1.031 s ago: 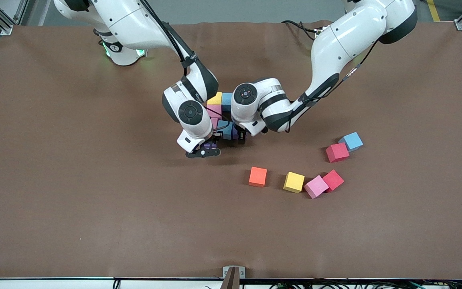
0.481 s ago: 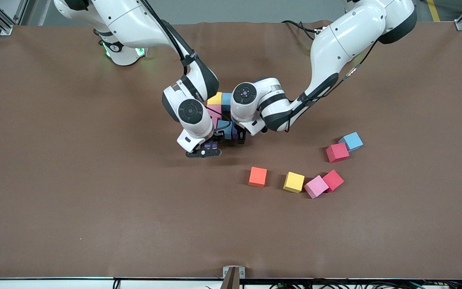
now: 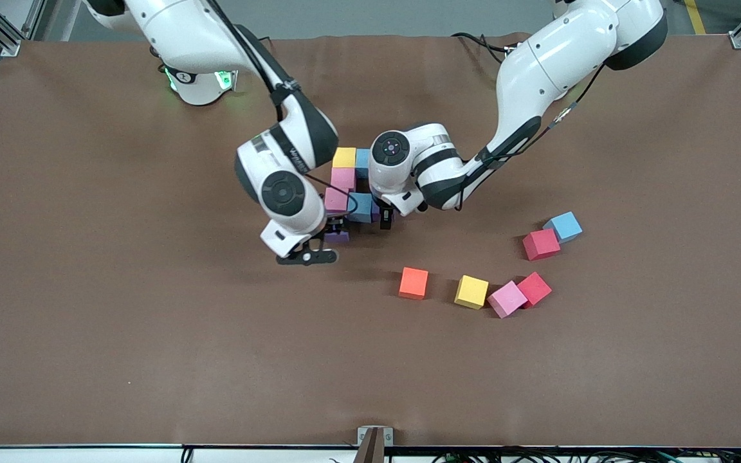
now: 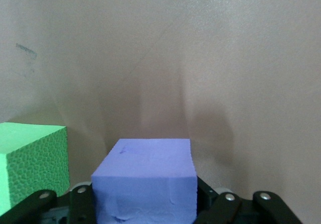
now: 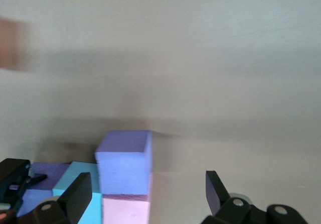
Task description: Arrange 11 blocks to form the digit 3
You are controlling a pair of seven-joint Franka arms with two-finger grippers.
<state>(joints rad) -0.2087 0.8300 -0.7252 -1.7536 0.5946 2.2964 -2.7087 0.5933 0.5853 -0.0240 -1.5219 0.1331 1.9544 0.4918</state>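
Note:
Near the table's middle the blocks form a touching cluster: yellow [image 3: 345, 157], light blue [image 3: 363, 161], two pink [image 3: 343, 178], another light blue [image 3: 361, 207] and a purple block [image 3: 338, 236] at the end nearest the front camera. My right gripper [image 3: 330, 228] hangs open just over that purple block [image 5: 125, 158], touching nothing. My left gripper [image 3: 383, 218] is shut on a second purple block [image 4: 145, 184], low at the cluster beside the light blue one. A green block [image 4: 30, 163] stands next to it.
Loose blocks lie toward the left arm's end, nearer the front camera: orange [image 3: 413, 283], yellow [image 3: 471, 292], pink [image 3: 507, 299] touching a red cube [image 3: 534, 288], and another red cube [image 3: 541, 244] touching a light blue block [image 3: 563, 226].
My right gripper has opened, let go of the purple block at the cluster's near end, and drawn back toward the right arm's end. The left gripper has stayed put.

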